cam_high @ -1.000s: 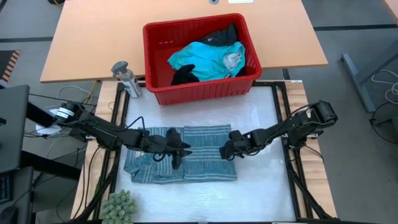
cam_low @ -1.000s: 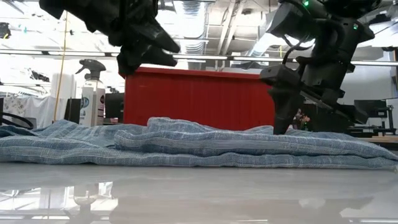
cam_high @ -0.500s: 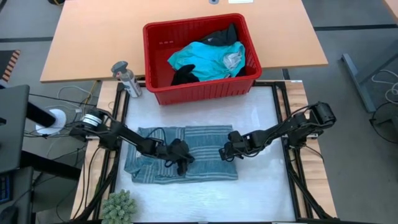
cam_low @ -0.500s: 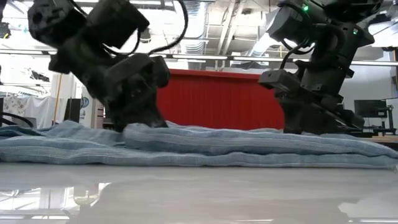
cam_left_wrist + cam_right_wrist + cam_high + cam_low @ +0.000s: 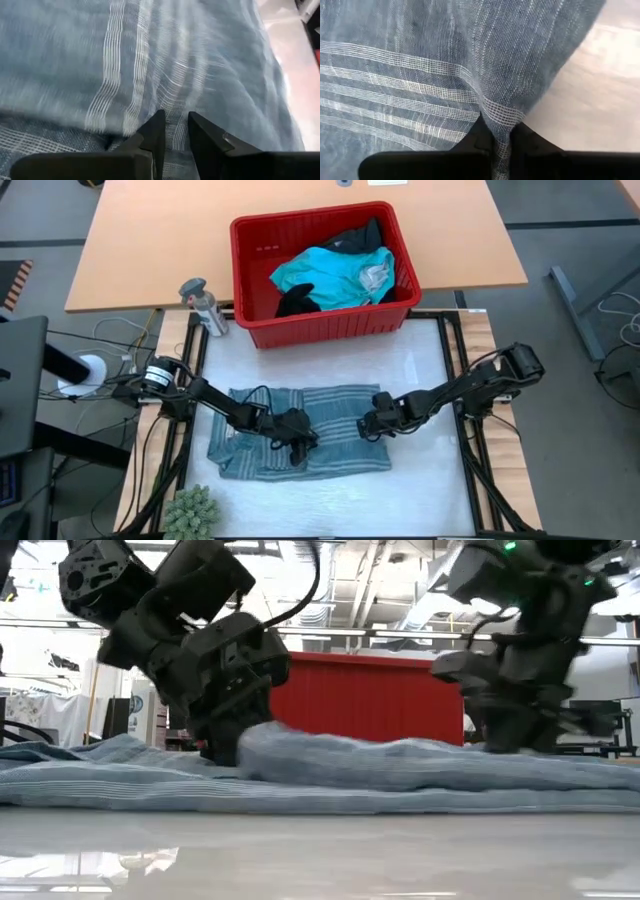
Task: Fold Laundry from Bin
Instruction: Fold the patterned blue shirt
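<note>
The blue-grey striped garment [image 5: 330, 450] lies flat and partly folded on the white mat [image 5: 425, 480]. My left gripper [image 5: 297, 444] is down on its middle, shut on a raised bunch of cloth [image 5: 300, 745]. My right gripper [image 5: 367, 426] is shut on the garment's right edge. The red bin [image 5: 250, 290] stands at the far side of the mat. It holds a turquoise garment [image 5: 325, 275] and black ones [image 5: 297, 302]. My left gripper pinches striped cloth [image 5: 174, 127] near the garment's middle between its two fingers, which slant down from the table's left. The cloth humps up beside the fingers, and the rest lies on the mat. One layer or several, I cannot tell. My right gripper pinches a gathered fold [image 5: 496, 114] at the garment's right edge between its two fingers. It comes in low from the table's right. The cloth puckers toward the fingers, and the garment otherwise lies on the mat.
A grey spray bottle [image 5: 203, 305] stands left of the bin. A green plant [image 5: 190, 512] sits at the near left corner. The wooden table [image 5: 130, 240] lies beyond the mat. Bare mat shows near and right of the garment.
My left gripper has moved down and toward the near right onto the garment's middle, and cloth has bunched up beside it. My right gripper has lowered and shut on the right edge. The garment has shifted slightly to the right.
</note>
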Robot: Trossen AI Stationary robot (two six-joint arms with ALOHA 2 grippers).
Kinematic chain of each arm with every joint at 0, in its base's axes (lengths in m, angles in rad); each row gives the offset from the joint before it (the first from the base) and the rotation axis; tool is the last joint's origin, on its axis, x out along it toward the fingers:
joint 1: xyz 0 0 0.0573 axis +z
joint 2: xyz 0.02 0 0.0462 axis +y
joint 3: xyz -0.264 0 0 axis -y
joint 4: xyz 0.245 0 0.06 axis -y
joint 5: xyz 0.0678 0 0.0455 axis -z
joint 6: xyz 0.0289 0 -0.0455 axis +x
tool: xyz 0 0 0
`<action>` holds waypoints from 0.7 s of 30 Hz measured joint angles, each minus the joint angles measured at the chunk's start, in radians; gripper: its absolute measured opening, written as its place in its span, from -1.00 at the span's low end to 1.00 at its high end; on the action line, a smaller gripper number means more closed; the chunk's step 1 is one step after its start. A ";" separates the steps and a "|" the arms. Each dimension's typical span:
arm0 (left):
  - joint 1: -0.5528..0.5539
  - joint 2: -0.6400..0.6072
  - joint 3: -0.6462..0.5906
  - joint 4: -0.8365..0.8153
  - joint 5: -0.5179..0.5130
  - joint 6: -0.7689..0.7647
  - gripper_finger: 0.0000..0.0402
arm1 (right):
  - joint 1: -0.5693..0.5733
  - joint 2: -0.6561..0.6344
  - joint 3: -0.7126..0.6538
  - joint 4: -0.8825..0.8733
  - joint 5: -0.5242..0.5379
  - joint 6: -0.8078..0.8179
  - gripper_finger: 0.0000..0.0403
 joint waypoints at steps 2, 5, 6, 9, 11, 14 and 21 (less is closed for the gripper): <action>0.000 -0.009 0.031 -0.008 0.051 -0.003 -0.66 | 0.008 -0.038 -0.002 -0.066 0.004 0.023 -0.78; 0.007 -0.032 0.086 -0.046 0.100 0.020 -0.70 | 0.021 -0.099 -0.002 -0.173 0.031 0.049 -0.78; 0.014 -0.048 0.108 -0.072 0.115 0.036 -0.72 | 0.025 -0.119 -0.003 -0.206 0.038 0.054 -0.78; 0.035 -0.103 0.181 -0.197 0.130 0.073 -0.77 | 0.037 -0.176 -0.003 -0.277 0.042 0.065 -0.78; 0.044 -0.137 0.225 -0.323 0.129 0.098 -0.80 | 0.047 -0.214 -0.002 -0.330 0.050 0.082 -0.78; 0.045 -0.198 0.290 -0.490 0.121 0.135 -0.85 | 0.064 -0.266 -0.002 -0.400 0.067 0.106 -0.78; -0.012 -0.269 0.305 -0.796 -0.064 0.184 -0.98 | 0.096 -0.364 -0.001 -0.493 0.098 0.135 -0.78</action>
